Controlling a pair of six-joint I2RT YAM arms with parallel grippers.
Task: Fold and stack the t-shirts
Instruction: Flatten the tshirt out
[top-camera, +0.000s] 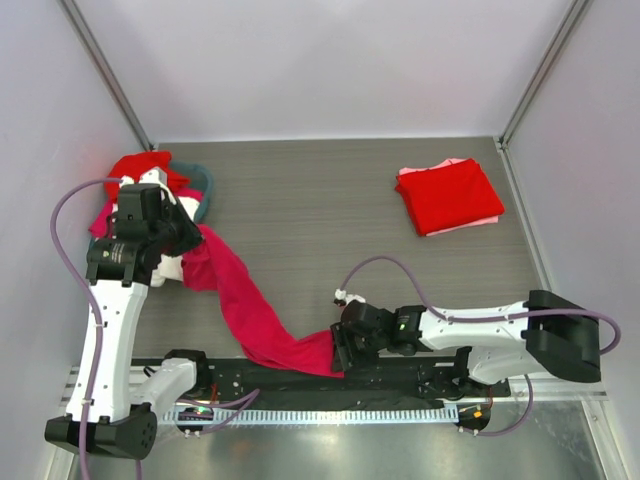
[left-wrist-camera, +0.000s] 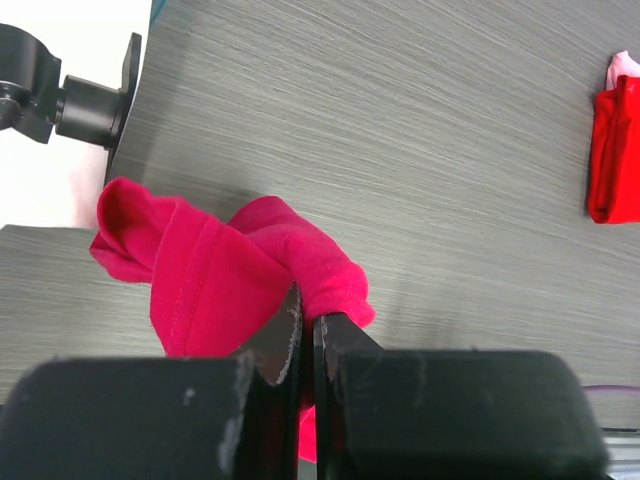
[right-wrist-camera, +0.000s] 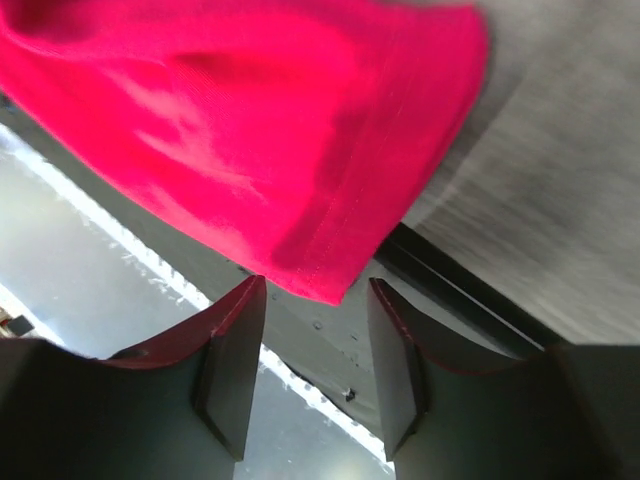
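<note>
Top external view shows a crimson t-shirt (top-camera: 250, 310) drawn out as a long band. It runs diagonally from the left gripper (top-camera: 192, 238), beside the teal basket (top-camera: 206, 186), down to the right gripper (top-camera: 338, 352) at the near edge, so its far end belongs to the left arm and its near end lies right at the right claw. The basket holds a heap of red t-shirts (top-camera: 145, 165), and a folded stack (top-camera: 450, 195), red over pale pink, sits well apart at the far right. Left wrist view has the fingers (left-wrist-camera: 280, 345) clenched on a bunched fold of the crimson cloth. Right wrist view, somewhat blurred, shows the fingers (right-wrist-camera: 232, 350) parted, with the hem corner just ahead of the gap and seemingly not yet pinched.
</note>
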